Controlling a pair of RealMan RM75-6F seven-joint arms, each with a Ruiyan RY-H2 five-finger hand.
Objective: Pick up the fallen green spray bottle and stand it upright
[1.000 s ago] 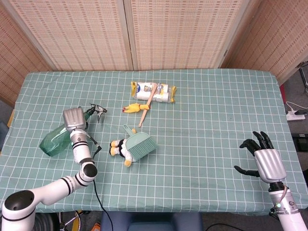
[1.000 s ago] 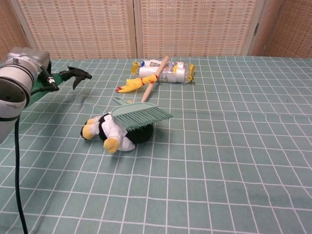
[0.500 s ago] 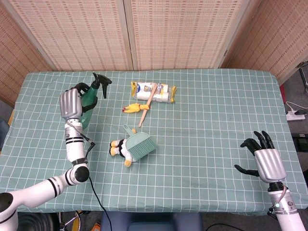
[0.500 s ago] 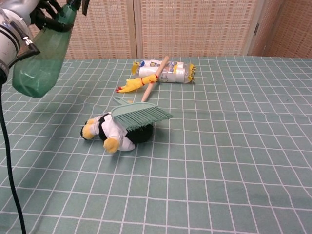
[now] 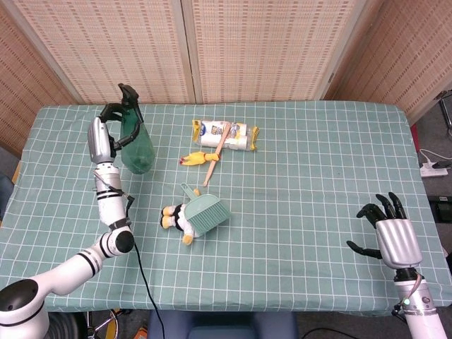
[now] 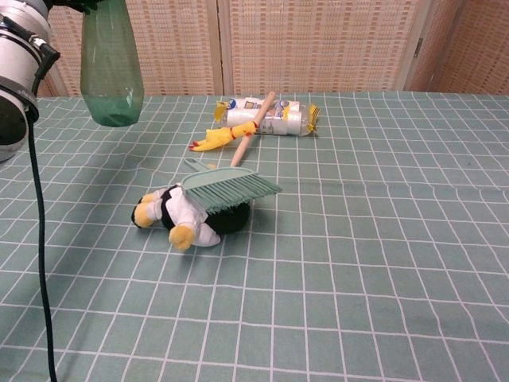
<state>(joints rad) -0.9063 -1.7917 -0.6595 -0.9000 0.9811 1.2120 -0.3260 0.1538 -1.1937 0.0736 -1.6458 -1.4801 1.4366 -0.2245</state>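
The green spray bottle [image 5: 136, 145] hangs almost upright in the air over the table's back left, its black trigger head on top. My left hand [image 5: 102, 136] grips it around the neck. In the chest view the bottle's green body [image 6: 111, 68] floats clear of the cloth at top left, with the left hand [image 6: 22, 36] mostly cut off by the frame edge. My right hand [image 5: 390, 236] hovers at the table's front right, fingers spread and holding nothing; the chest view does not show it.
A penguin plush [image 5: 176, 219] lies under a teal dustpan brush [image 5: 206, 214] at centre-left. Behind them lie a yellow rubber chicken [image 5: 198, 157], a wooden-handled tool [image 5: 217, 152] and a plastic-wrapped packet [image 5: 226, 134]. A black cable [image 5: 145, 282] trails from the left arm.
My left hand has lifted the bottle off the cloth and turned it from lying on its side to nearly upright, moving it toward the back. The right hand barely moved.
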